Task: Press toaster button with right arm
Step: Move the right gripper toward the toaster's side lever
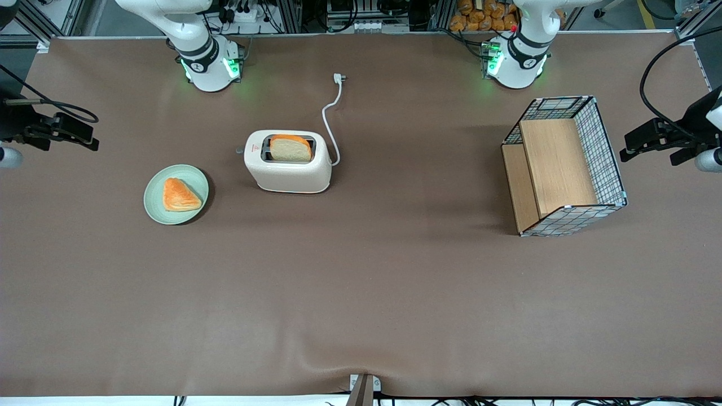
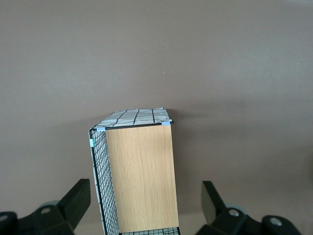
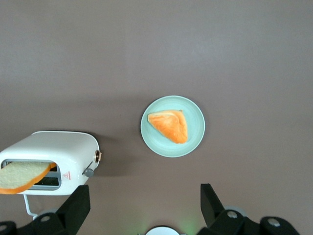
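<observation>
A brown matte table covering [image 1: 361, 293] fills the front view, with aluminium framing and cabling along the upper edge. The small cream-white rounded plastic toaster [image 1: 287, 162] stands in the upper-centre of that frame, a slice of orange-crusted bread [image 1: 290, 148] upright in its slot and a white cord [image 1: 331, 121] trailing toward the top edge. The small grey toaster button [image 3: 89, 172] projects from the toaster's narrow end; in the front view it is barely discernible. A pale green round plate [image 1: 158, 189] carrying a triangular orange pastry [image 1: 180, 195] sits lower left of the toaster. A wire-mesh basket with wooden panels [image 1: 564, 166] lies at the right. The right arm's black gripper [image 3: 145, 205], cut off at the left edge of the front view, hovers well apart from the toaster, fingers spread and holding nothing.
</observation>
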`<state>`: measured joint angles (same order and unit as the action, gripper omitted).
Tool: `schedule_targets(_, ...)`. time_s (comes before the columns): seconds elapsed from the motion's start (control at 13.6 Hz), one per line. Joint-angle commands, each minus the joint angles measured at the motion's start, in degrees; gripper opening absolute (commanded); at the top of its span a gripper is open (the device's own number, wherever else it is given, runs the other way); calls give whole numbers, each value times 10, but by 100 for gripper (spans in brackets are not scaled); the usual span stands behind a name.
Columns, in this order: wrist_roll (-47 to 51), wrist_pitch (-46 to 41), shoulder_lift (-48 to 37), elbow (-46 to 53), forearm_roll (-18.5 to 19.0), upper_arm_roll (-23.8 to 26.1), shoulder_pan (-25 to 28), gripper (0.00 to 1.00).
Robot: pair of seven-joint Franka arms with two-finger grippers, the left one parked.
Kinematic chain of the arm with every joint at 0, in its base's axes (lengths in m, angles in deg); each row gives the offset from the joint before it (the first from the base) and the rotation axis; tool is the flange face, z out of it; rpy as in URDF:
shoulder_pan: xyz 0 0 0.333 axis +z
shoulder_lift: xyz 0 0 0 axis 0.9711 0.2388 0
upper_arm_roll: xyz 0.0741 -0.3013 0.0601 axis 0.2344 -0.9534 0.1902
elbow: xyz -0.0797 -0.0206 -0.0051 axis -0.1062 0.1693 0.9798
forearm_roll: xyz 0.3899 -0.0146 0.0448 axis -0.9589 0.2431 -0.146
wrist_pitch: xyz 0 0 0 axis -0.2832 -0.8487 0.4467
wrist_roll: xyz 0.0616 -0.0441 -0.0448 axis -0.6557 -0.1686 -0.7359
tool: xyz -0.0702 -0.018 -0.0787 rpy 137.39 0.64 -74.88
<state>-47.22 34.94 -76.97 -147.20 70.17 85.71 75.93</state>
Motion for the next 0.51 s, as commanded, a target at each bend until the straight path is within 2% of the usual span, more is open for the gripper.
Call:
schedule_targets(0.0,8,-29,0,9,49,0,22,100)
schedule_targets(0.07,5,-28,0,10,54,-1,21,100)
schedule_targets(0.29,-4,-26,1,8,37,-2,22,100)
schedule_targets(0.37,2,-29,0,5,16,-2,21,73)
schedule_targets(0.44,3,-30,0,-6,-6,-3,16,55)
